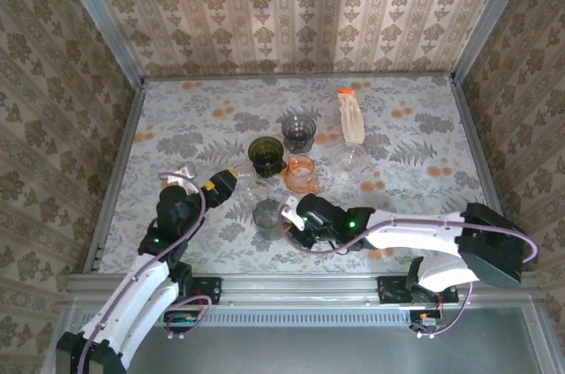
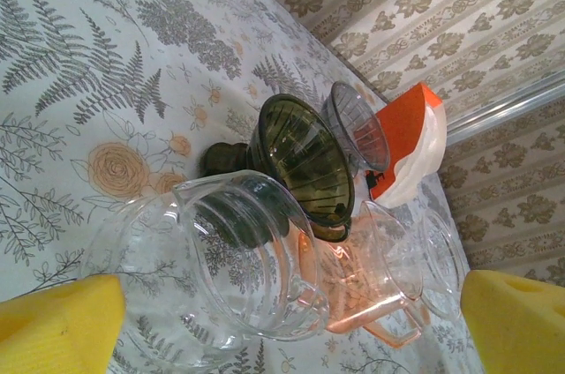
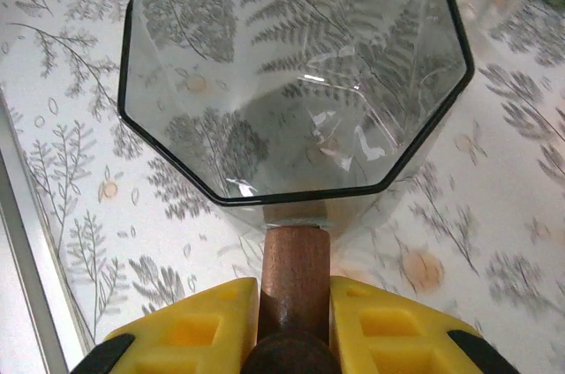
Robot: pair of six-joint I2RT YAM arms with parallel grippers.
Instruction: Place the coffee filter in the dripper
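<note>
Two claws share the job: the left claw [image 1: 201, 182], jaws spread wide, faces a clear glass vessel [image 1: 243, 182] just ahead, while the right claw [image 3: 296, 321] pinches the wooden handle [image 3: 296, 277] of the octagonal dripper [image 3: 296, 74], apparently steadying it for the coffee filter [image 1: 351, 118] lying well beyond, untouched.

The front dripper [image 1: 267, 213] stands nearest the front edge of the table [image 1: 177, 118]. Behind it, left to right: a glass jug [image 1: 245, 182], a handled dripper [image 1: 302, 174] and what may be a flask [image 1: 349, 158]. Farther back stand the left dripper [image 1: 266, 155] and, right of it, the rear dripper [image 1: 298, 132]. The filter pack [image 1: 350, 116] lies behind the flask.
</note>
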